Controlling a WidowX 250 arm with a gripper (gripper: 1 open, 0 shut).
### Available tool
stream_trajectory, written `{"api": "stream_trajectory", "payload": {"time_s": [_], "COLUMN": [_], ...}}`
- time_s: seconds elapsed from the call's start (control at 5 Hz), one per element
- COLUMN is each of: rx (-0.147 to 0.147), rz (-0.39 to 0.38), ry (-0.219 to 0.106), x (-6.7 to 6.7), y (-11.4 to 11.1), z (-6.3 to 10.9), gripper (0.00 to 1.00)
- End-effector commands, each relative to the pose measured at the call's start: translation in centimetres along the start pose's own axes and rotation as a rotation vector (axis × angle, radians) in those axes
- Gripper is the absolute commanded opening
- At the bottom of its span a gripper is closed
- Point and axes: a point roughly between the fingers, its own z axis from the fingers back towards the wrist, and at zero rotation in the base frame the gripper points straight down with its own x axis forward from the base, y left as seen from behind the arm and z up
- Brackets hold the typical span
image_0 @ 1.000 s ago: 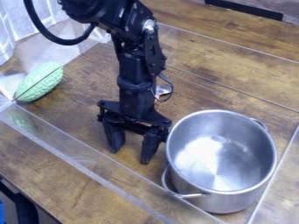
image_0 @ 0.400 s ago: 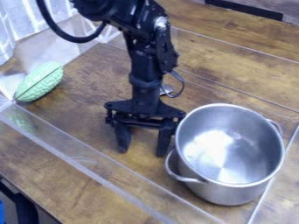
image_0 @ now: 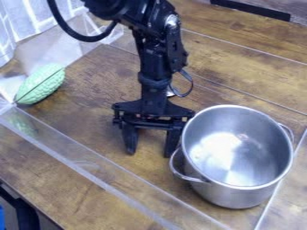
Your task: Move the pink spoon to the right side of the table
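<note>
While jaws stand apart, gripper (image_0: 149,144) points down at table (image_0: 228,63) — nothing between them. Pot (image_0: 235,154) just right; green object (image_0: 42,84) well left.

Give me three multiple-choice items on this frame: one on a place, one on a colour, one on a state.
1. Where is the green ribbed object?
A. far left of the table
B. inside the pot
C. under the arm

2. What colour is the pot?
A. red
B. silver
C. black

3. How do the jaws of the gripper stand?
A. shut tight
B. clamped on the pot rim
C. spread, pointing down at the table

Answers: 1 A, it lies by the left edge; 2 B, bare shiny metal; 3 C, a gap shows between them.
</note>
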Motion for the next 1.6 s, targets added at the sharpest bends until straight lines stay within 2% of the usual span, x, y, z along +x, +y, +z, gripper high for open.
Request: {"api": "stream_trajectory", "payload": {"time_s": [0.0, 0.4, 0.8, 1.2, 1.4], "rx": [-0.021, -0.014, -0.015, -0.013, -0.014], "rz": [0.031, -0.054, -0.022, -0.042, -0.018], "ry": [-0.027, -0.033, -0.035, -0.039, -0.040], "x": [1.3, 2.1, 2.4, 1.7, 3.4], "y": [-0.7, -0.6, -0.9, 1.4, 1.8], "z": [0.6, 1.3, 2.5, 2.8, 3.0], "gripper": [0.00, 0.00, 0.00, 0.00, 0.00]}}
